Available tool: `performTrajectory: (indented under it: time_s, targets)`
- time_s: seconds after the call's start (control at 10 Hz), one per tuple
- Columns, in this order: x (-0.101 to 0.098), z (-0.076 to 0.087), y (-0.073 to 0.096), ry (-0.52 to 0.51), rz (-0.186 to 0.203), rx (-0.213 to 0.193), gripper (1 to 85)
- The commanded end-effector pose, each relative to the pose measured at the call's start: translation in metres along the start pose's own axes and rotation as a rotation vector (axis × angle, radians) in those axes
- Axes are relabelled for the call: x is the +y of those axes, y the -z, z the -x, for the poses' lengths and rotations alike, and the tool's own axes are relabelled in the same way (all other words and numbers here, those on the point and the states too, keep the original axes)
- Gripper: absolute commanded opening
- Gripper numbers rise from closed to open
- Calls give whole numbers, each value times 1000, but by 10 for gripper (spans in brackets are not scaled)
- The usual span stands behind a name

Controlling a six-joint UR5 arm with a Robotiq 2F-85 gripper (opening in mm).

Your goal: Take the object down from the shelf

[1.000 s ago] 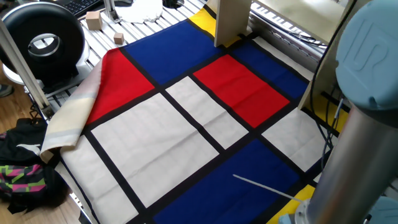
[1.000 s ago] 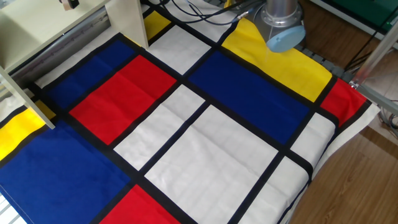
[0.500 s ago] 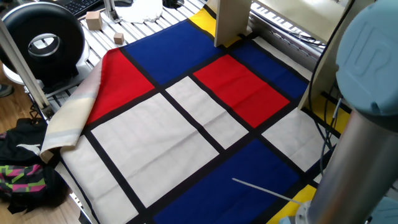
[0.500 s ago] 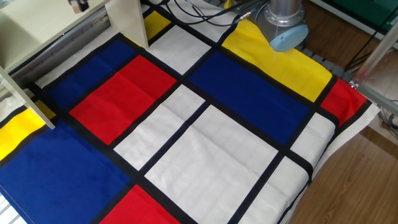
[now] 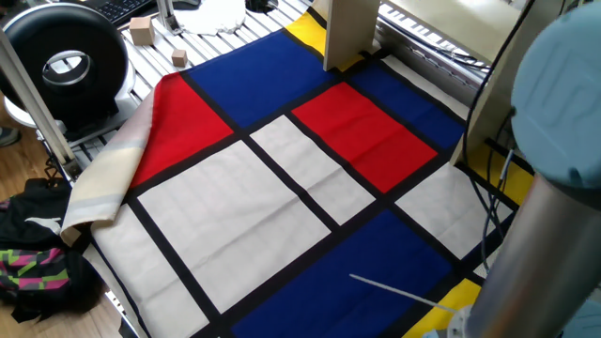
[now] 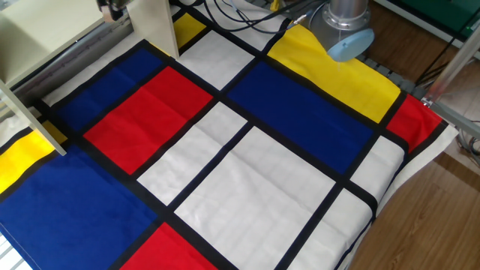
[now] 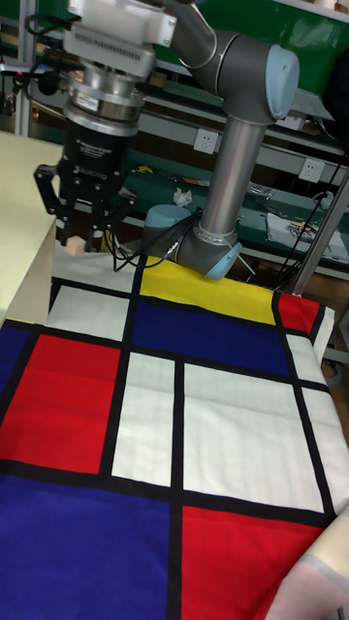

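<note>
In the tall fixed view my gripper (image 7: 80,242) hangs just past the right edge of the pale beige shelf (image 7: 19,213), well above the cloth. Its dark fingers are shut on the object (image 7: 73,248), a tiny tan wooden cube at their tips. The other fixed view shows only the gripper's tip (image 6: 112,9) at the top edge, beside the shelf's upright panel (image 6: 154,26). One fixed view shows a shelf leg (image 5: 349,33) and my arm's grey body (image 5: 554,188), while the gripper and cube are out of its frame.
A red, blue, white and yellow checked cloth (image 5: 282,188) covers the table. Larger wooden blocks (image 5: 141,30) and a black round device (image 5: 64,61) sit at the slatted far end. A bag (image 5: 38,268) lies on the floor. Cables (image 6: 240,11) run near the arm base (image 6: 341,30).
The gripper has moved steadily to the right along the shelf's top, from over the board to its right edge. The arm's elbow has shifted with it.
</note>
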State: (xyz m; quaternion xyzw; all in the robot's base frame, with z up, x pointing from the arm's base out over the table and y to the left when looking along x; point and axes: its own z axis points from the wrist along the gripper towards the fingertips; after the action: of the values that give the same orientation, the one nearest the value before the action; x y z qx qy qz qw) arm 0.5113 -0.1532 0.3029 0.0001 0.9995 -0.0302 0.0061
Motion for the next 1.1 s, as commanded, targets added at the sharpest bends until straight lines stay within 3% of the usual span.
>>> performTrajectory:
  time_s: [0.0, 0.2, 0.4, 0.7, 0.9, 1.0]
  targets:
    - [8, -3, 1, 15, 3, -7, 13]
    - [12, -6, 1, 102, 20, 2, 13]
    - [18, -2, 1, 166, 43, -16, 13]
    - [25, 11, 2, 190, 62, -70, 13]
    - [22, 9, 2, 174, 55, -58, 13]
    - [41, 15, 3, 165, 69, -55, 13]
